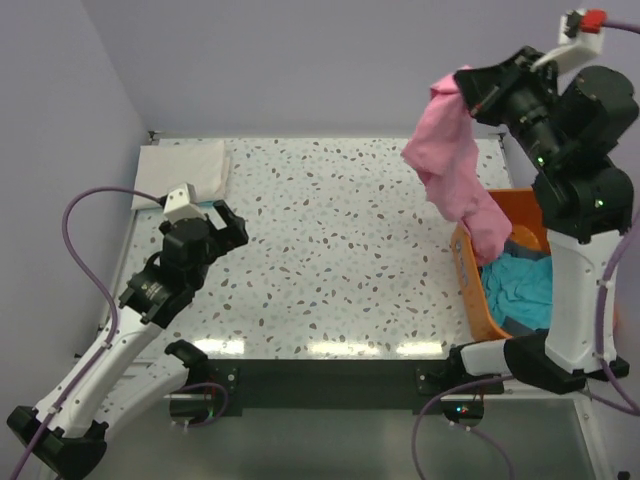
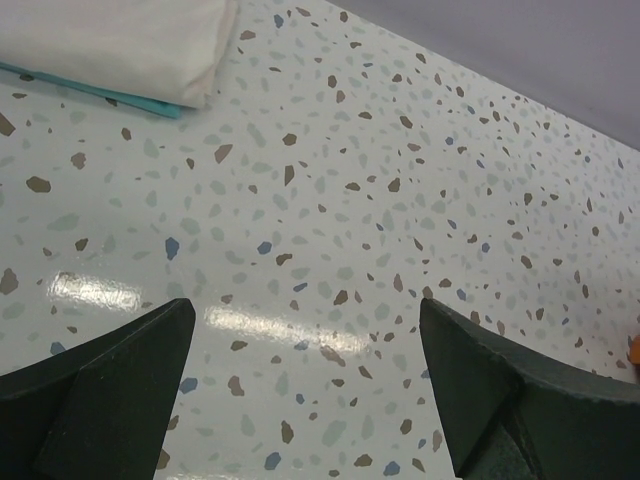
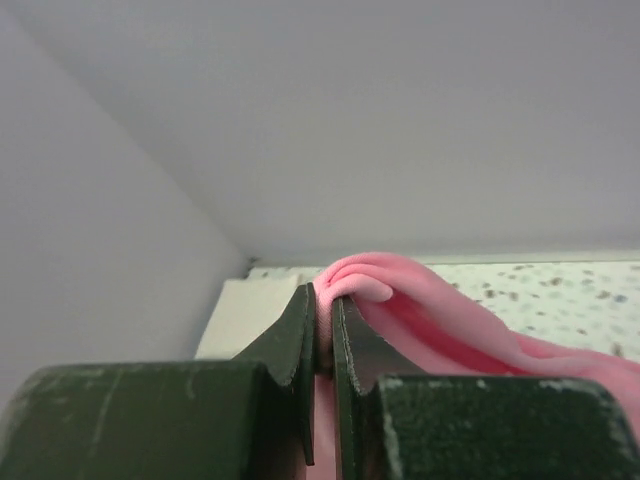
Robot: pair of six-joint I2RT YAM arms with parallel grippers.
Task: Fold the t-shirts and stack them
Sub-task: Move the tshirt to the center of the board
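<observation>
My right gripper (image 1: 468, 88) is raised high at the back right and is shut on a bunched fold of the pink t-shirt (image 1: 455, 160). The shirt hangs down, its lower end reaching into the orange basket (image 1: 468, 290). In the right wrist view the jaws of this gripper (image 3: 325, 295) pinch the pink cloth (image 3: 430, 310). A teal t-shirt (image 1: 520, 285) lies crumpled in the basket. A folded white t-shirt (image 1: 185, 168) lies at the back left corner, with a teal edge (image 2: 100, 92) showing under the white cloth (image 2: 120, 45). My left gripper (image 1: 235, 225) (image 2: 305, 310) hovers open over bare table.
The speckled table (image 1: 330, 250) is bounded by grey walls at the back and left. The basket stands at the table's right edge, beside the right arm's base. The left arm stretches along the left side.
</observation>
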